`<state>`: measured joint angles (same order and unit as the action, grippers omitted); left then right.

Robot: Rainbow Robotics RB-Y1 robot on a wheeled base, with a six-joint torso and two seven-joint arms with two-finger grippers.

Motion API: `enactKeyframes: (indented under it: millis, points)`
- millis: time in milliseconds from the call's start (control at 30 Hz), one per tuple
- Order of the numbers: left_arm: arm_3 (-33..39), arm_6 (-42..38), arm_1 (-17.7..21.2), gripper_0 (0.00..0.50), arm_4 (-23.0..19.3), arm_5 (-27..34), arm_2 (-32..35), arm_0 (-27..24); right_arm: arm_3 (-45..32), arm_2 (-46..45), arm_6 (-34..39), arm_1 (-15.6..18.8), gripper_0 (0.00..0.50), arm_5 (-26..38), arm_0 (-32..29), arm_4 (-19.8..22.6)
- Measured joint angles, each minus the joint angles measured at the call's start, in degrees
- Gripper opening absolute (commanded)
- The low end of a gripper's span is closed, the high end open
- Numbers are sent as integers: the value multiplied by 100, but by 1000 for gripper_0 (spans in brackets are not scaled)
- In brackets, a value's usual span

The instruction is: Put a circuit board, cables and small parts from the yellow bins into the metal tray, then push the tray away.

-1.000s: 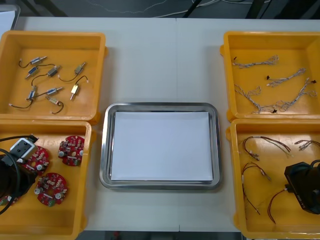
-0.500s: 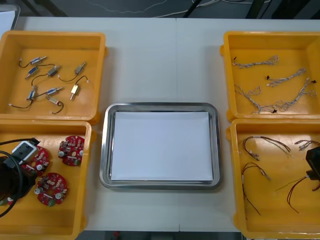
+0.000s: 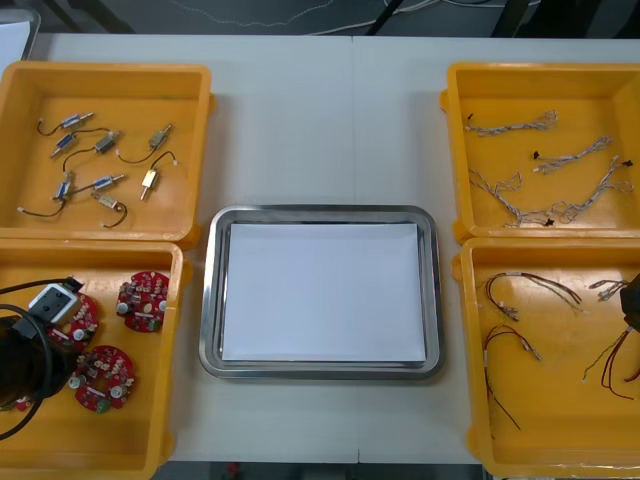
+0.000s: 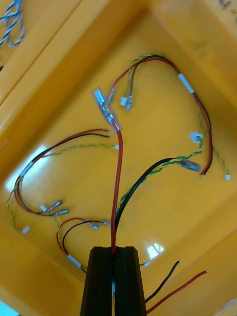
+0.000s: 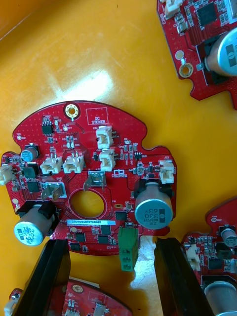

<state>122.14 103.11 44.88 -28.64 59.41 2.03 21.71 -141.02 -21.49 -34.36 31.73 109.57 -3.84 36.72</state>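
Right wrist view: the right gripper (image 4: 114, 253) pinches a thin red cable (image 4: 118, 168), which should go next to the shiny metal tray (image 3: 210, 300); left wrist view: the left gripper (image 5: 111, 243) hangs spread over a round red circuit board (image 5: 89, 148).

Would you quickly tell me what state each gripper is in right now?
Left gripper: open, over a circuit board.
Right gripper: shut on a red and yellow cable.
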Motion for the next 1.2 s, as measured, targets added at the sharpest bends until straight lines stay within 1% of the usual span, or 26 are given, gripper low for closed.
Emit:
enactKeyframes:
  millis: [100,267,300,333,367,400,467,500,567,600,800,900,1000,1100,1200]
  points:
    - [0,0,-23,500,3,0,0,0,-114,-22,-154,75,0,1,0,204]
    - [-12,0,-46,485,32,0,-3,-3,-345,-34,-1364,207,0,3,0,528]
    - [-19,0,-51,471,52,0,-9,-8,-391,-34,-1474,229,0,3,0,578]
    - [-27,0,-55,442,78,-1,-23,-18,-435,-34,-1513,247,0,3,0,614]
    - [-37,0,-59,426,101,-5,-39,-28,-486,-34,-1538,259,0,3,0,639]
    - [-52,0,-62,380,119,-19,-62,-38,-545,-34,-1602,267,0,4,0,654]
    - [-78,0,-67,266,129,-50,-97,-53,-656,-33,-1862,269,0,6,0,670]
    - [-85,0,-67,225,131,-55,-109,-57,-693,-32,-2057,269,0,7,0,678]
    - [-96,-1,-67,36,140,-55,-133,-63,-726,-27,-2423,269,0,9,0,689]
    - [-100,-1,-67,0,142,-56,-142,-65,-728,-24,-2543,269,0,10,0,692]
    - [-105,-1,-68,0,144,-56,-152,-92,-728,-1,-2794,298,0,17,11,762]
    - [-105,-1,-68,0,144,-56,-152,-114,-728,121,-3030,400,0,18,60,774]
    - [-94,-1,-68,0,109,11,-145,-137,-728,386,-3031,541,0,18,174,774]
    - [-34,-1,-68,0,-140,237,-55,-164,-728,626,-3032,629,0,19,321,778]
    - [40,-1,-68,0,-466,445,158,-171,-728,772,-3032,673,0,20,496,903]
